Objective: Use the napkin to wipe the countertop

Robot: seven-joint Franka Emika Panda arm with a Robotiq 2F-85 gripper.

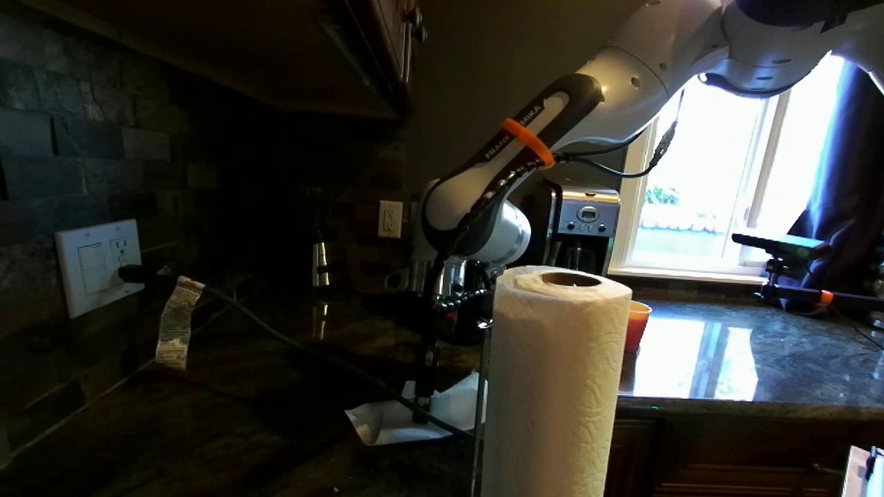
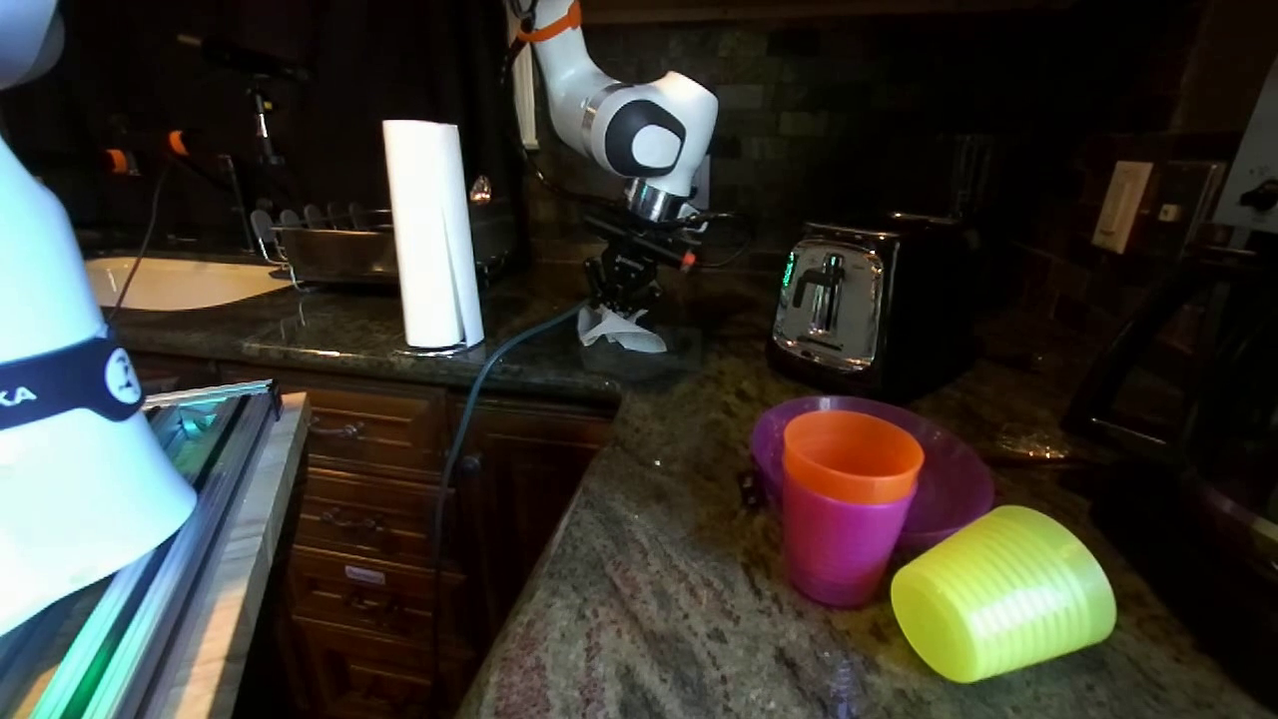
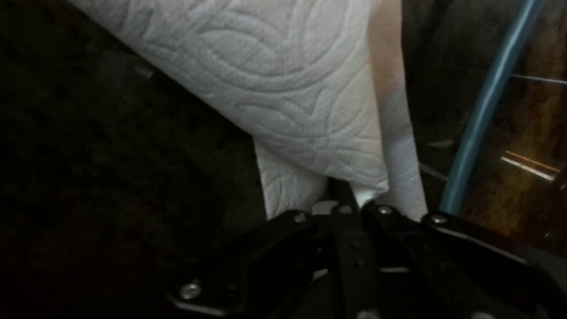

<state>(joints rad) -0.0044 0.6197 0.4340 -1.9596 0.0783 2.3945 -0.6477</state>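
1 napkin (image 3: pixel 292 84) is pinched by the gripper (image 3: pixel 359 210), jaws narrowed on its folds, near the inner front corner of the countertop (image 2: pixel 639 539), presumably held low so that wiping can be done.

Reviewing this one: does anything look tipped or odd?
Yes: in an exterior view the yellow-green cup lies on its side, unlike the upright stacked cups. A blue cable also droops off the countertop near the napkin, a possible snag.
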